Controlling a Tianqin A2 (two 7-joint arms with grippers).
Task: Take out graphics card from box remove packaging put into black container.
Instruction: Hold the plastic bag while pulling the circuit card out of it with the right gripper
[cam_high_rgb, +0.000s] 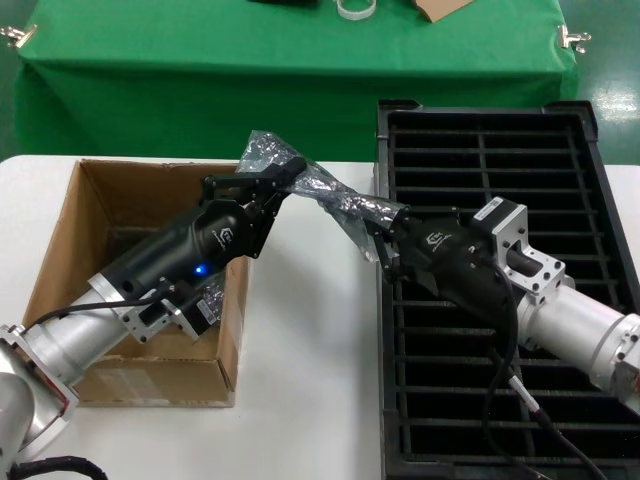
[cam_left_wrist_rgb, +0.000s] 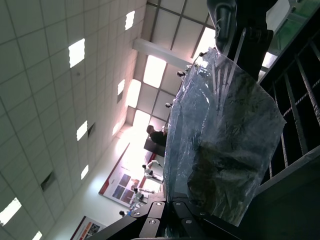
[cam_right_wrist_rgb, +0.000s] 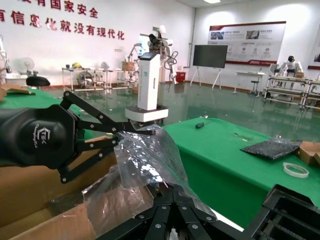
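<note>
The crinkly silver packaging bag (cam_high_rgb: 325, 190) is stretched in the air between my two grippers, above the gap between the box and the container. My left gripper (cam_high_rgb: 283, 177) is shut on the bag's far end above the box's right wall. My right gripper (cam_high_rgb: 380, 235) is shut on the bag's other end at the black container's left rim (cam_high_rgb: 383, 300). The bag fills the left wrist view (cam_left_wrist_rgb: 220, 145) and shows in the right wrist view (cam_right_wrist_rgb: 145, 160). A dark shape shows inside the bag (cam_left_wrist_rgb: 220, 170); I cannot tell whether it is the graphics card. The brown cardboard box (cam_high_rgb: 60, 260) stands open at the left.
A green-covered table (cam_high_rgb: 300, 60) stands behind, with a white tape roll (cam_high_rgb: 356, 8) on it. White tabletop (cam_high_rgb: 310, 380) lies between the box and the container. The container's slots (cam_high_rgb: 480, 170) look empty.
</note>
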